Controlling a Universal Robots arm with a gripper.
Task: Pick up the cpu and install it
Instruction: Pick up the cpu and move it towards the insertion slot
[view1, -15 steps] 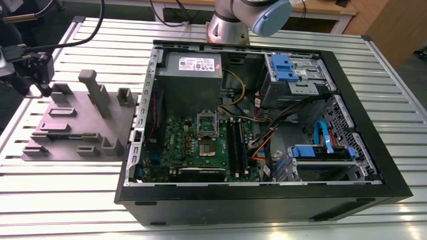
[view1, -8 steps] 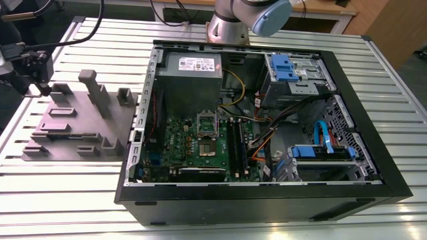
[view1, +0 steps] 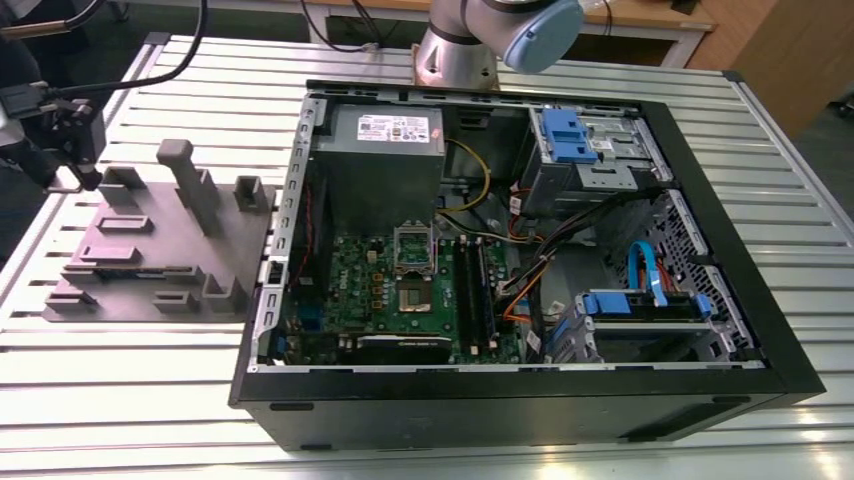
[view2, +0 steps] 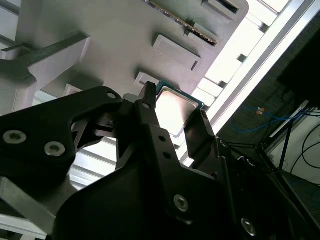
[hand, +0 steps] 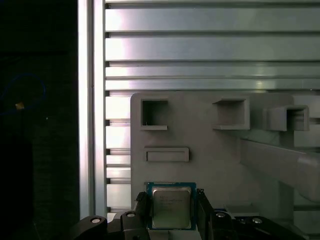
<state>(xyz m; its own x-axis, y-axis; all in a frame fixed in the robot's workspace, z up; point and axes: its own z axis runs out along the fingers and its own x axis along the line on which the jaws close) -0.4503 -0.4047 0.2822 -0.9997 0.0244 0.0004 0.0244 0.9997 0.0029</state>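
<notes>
The table (view1: 134, 400) was a bed of pale metal slats running lengthwise. Two things lay directly on it: a grey plastic block (view1: 160, 250) with raised posts and pockets toward the exterior view's left, and just beside it an open black computer case (view1: 507, 400).

open pc case (view1: 507, 405) beside grey fixture block (view1: 147, 245), slatted metal table (view1: 120, 400).

on slatted table (view1: 120, 400): fixture block (view1: 160, 250) at the exterior view's left of open computer case (view1: 747, 330); cpu (hand: 171, 210) in gripper above fixture block, near its edge.
</notes>
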